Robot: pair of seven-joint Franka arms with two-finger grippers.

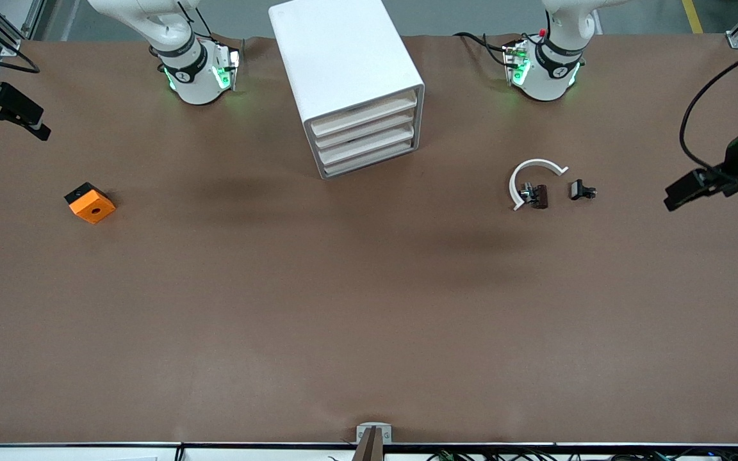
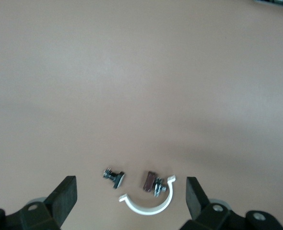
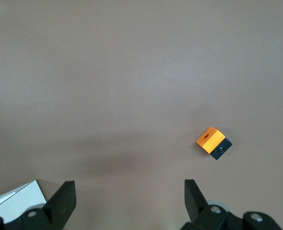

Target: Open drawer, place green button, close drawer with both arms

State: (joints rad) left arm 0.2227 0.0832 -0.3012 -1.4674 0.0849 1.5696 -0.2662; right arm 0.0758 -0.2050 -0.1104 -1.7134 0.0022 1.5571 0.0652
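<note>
The button is hard to be sure of. My best guess is the tiny dark-bodied part with a pale, greenish-silver end (image 1: 535, 195). It lies on the brown table toward the left arm's end, nearer the front camera than the cabinet and well apart from it. It seems to lie on its side, long axis running along the table, pale end toward the cabinet.

It sits inside the arc of a thin white plastic C-shaped ring (image 1: 531, 169), touching or almost touching it. A small black clip-like piece (image 1: 582, 190) lies just beside them. That crowding is the main risk. Fingers coming down could catch the ring, take the black piece by mistake, or roll so small a part away.

The white boxy cabinet (image 1: 337, 51) has four pale cream drawer fronts, all closed. The drawer (image 1: 365, 117) faces the front camera, angled slightly toward the left arm's end. A pull off that line could drag the cabinet.

The left gripper (image 2: 132, 196) hovers over the small parts, fingers spread wide and empty. The right gripper (image 3: 129, 196) waits, equally open, near the orange block with a hole (image 3: 209, 139).
</note>
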